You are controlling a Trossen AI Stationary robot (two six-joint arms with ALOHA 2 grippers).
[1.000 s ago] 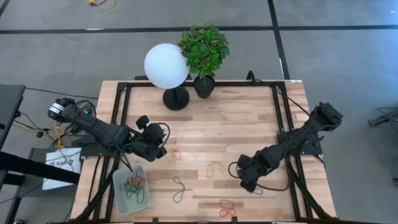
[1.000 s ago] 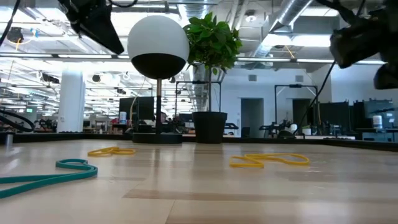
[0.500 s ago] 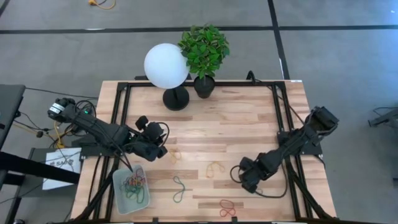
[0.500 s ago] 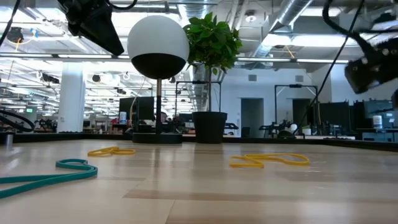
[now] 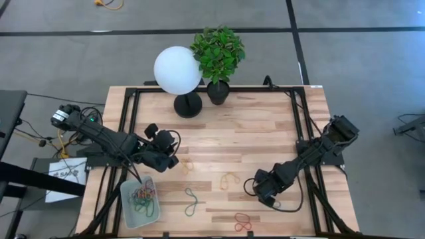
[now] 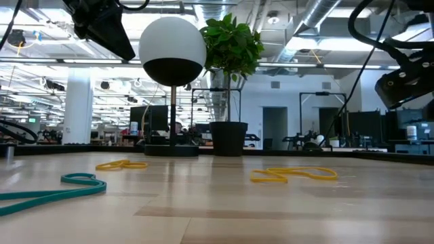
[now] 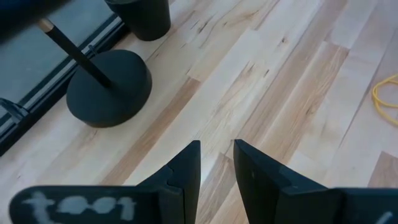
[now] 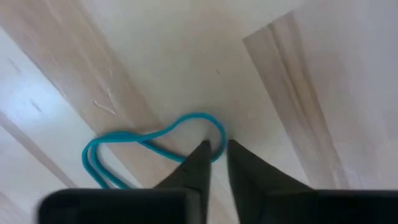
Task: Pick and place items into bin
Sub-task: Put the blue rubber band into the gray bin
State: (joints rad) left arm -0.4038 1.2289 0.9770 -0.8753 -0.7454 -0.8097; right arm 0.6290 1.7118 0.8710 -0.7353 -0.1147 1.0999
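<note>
The bin (image 5: pixel 127 207) lies at the table's near left corner and holds several coloured bands (image 5: pixel 143 196). Loose bands lie flat on the wood: a green one (image 5: pixel 191 201), an orange one (image 5: pixel 230 179), a red one (image 5: pixel 242 222) and a yellow one (image 5: pixel 186 164). My right gripper (image 5: pixel 260 191) is low over a teal band (image 8: pixel 149 146). Its fingers are only narrowly open (image 8: pixel 216 148) and stand at the band's rounded end. My left gripper (image 5: pixel 169 159) waits, narrowly open (image 7: pixel 216 149), above the wood just beyond the bin. My right gripper points down at the teal band's rounded end (image 8: pixel 219 129), with a fingertip (image 8: pixel 200 155) on either side of it. The band lies flat on the table. I cannot tell whether the tips touch it.
A white globe lamp (image 5: pixel 177 70) on a black base (image 5: pixel 188 105) and a potted plant (image 5: pixel 218 53) stand at the table's far edge. A black frame runs along both sides of the table (image 5: pixel 299 133). A black cable loops beside my right gripper (image 5: pixel 292 202).
My right gripper has come down toward the table and shifted slightly. My left arm and the bands on the table have stayed where they were.
</note>
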